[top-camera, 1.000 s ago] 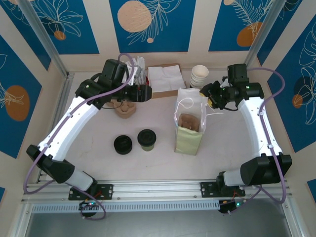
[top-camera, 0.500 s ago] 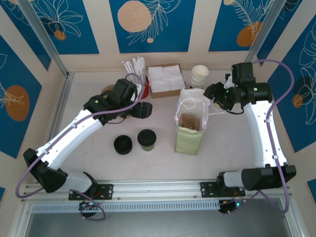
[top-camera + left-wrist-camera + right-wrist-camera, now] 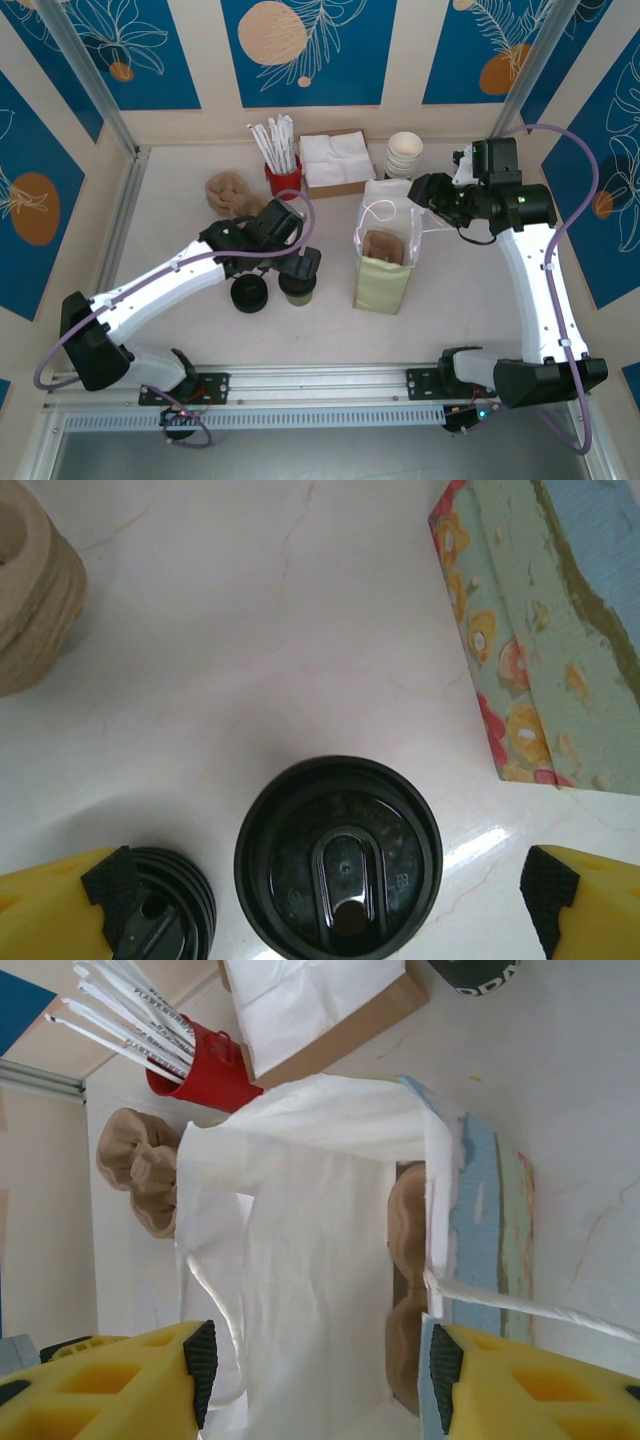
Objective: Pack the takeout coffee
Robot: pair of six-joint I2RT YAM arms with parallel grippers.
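A: Where is the takeout coffee (image 3: 297, 283) standing?

B: It stands upright on the table (image 3: 330, 335), just beside the all-black lid piece (image 3: 249, 293), which is at its left in the top view. The paper bag (image 3: 384, 285) is to its right, near but apart.

A: And the left gripper (image 3: 301, 267)?

B: It hangs directly above the coffee. In the left wrist view the black domed lid (image 3: 338, 870) sits between the two yellow fingers (image 3: 575, 895), which are spread wide. Neither finger touches the cup. One finger partly covers the black lid piece (image 3: 170, 905) in that view.

A: What does the right gripper (image 3: 425, 190) do?

B: It is at the right side of the bag's mouth. Its fingers are also spread apart, and the white inside of the bag (image 3: 300, 1210) shows between them. A white handle (image 3: 520, 1305) passes just beside one finger; if it touches, I cannot tell.

A: Is something in the bag?

B: Yes, a brown cardboard carrier (image 3: 385, 247) lies inside it. A similar brown stack (image 3: 228, 192) rests on the table behind the left arm, near the red cup of straws (image 3: 283, 180).
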